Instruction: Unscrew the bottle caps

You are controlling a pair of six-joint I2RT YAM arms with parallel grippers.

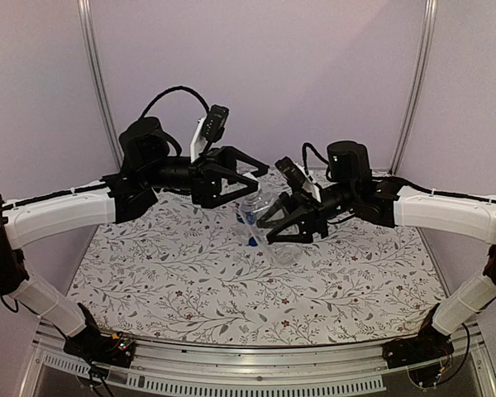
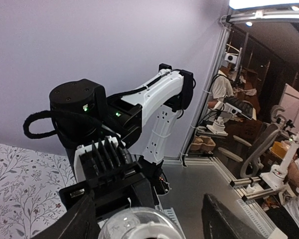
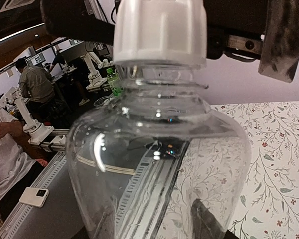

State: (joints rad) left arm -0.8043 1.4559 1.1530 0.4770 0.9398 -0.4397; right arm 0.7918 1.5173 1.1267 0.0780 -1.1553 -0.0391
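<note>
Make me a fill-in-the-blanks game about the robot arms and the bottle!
1. The cap on the clear bottle is ___.
2. The right claw grips the ___ by its body.
3. The left claw is ___, not shut, around the cap.

Missing words: white, bottle, open.

In the right wrist view the lower edge cuts off the clear bottle (image 3: pixel 159 164), and the upper edge cuts off its white cap (image 3: pixel 159 32). The fingers (image 3: pixel 205 219) of the right gripper (image 1: pixel 281 229) are only dark shapes behind the plastic. From above, the blue bits (image 1: pixel 250 220) toward the counter's (image 1: pixel 165 289) far edge are too small to name.
</note>
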